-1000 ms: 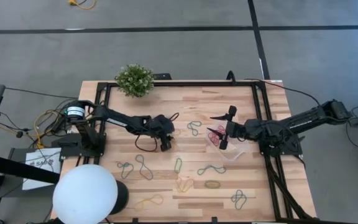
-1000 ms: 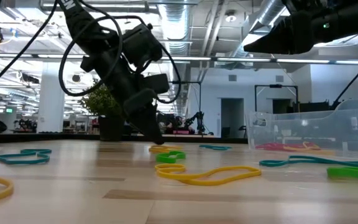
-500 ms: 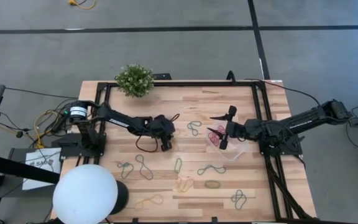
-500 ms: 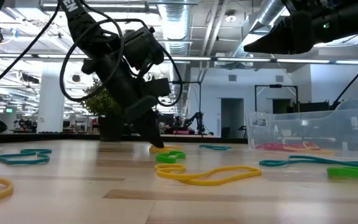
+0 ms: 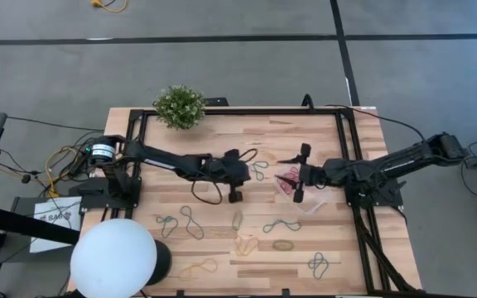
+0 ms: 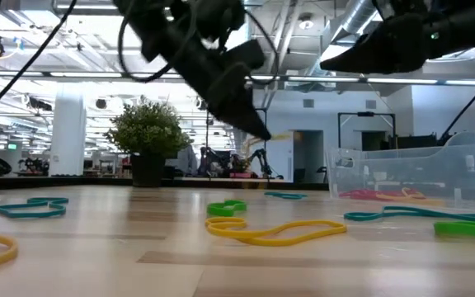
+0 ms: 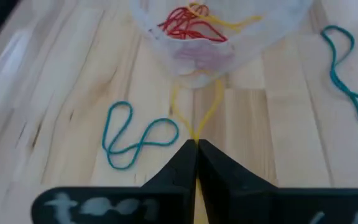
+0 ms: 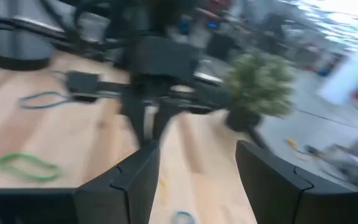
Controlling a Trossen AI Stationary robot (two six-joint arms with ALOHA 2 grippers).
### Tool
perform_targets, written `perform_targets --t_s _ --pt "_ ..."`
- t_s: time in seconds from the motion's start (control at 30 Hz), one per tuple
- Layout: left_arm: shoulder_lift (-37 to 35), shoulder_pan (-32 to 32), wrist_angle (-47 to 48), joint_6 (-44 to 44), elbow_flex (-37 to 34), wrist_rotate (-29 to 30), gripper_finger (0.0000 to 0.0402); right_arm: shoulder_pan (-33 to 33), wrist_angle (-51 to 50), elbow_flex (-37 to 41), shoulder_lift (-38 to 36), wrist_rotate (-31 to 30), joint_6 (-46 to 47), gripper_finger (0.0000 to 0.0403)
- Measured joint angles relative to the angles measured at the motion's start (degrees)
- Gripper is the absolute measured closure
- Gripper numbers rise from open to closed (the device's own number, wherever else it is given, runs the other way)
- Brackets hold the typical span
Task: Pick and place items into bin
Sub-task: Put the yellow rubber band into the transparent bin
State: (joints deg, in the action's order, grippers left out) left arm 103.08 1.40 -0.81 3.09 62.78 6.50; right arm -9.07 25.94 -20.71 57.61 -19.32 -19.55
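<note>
Left claw (image 5: 235, 197): raised clear of the counter (image 5: 222, 248), fingers pressed together on a yellow band (image 7: 197, 115). In the left wrist view the band hangs as a thin loop from the pinched fingertips (image 7: 188, 163) and reaches toward the bin (image 7: 222, 37) just ahead. In the low view the claw (image 6: 261, 132) sits well above the boards with a trace of yellow at its tip.

Right claw (image 5: 298, 172): held over the bin (image 5: 309, 199), fingers spread apart; the right wrist view shows both fingers (image 8: 135, 180) with a clear gap between them, looking toward the left arm.

Bin: clear, shallow, directly under the right claw and just beyond the left claw. It contains red bands (image 7: 188, 26) and a yellow one.

Loose items on the counter: a teal band (image 7: 132, 134) beside the left claw, on the boards beneath and to one side of it; a green band (image 5: 237, 219) just nearer the front edge than the left claw; further bands in teal, yellow and green spread across the front half of the counter, well apart from both claws.

A potted plant (image 5: 179, 106) stands at the far edge, behind the left arm.
</note>
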Motion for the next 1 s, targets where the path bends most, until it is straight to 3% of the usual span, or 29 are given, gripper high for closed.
perform_targets --t_s 0.2,0.3,0.53,0.77,1.0 --pt "0.0 -0.5 3.8 3.9 7.6 0.1 0.0401 1.5 6.4 0.0 6.8 3.5 0.0 0.0189" --pt "0.1 -0.5 4.2 5.2 9.2 0.1 0.0401 2.1 7.1 -0.6 11.1 6.2 0.0 0.0185" --pt "0.1 -0.3 4.6 6.8 9.7 2.2 0.0401 2.5 7.5 -5.9 19.9 6.0 0.0 0.0184" --pt "0.1 -0.4 7.3 6.8 9.5 3.7 0.0401 2.4 7.6 -9.9 27.0 0.0 -0.5 0.0184" --pt "0.1 -0.7 8.3 5.2 9.7 4.1 0.0401 3.0 7.1 -10.4 28.8 -3.7 -1.9 0.0184"
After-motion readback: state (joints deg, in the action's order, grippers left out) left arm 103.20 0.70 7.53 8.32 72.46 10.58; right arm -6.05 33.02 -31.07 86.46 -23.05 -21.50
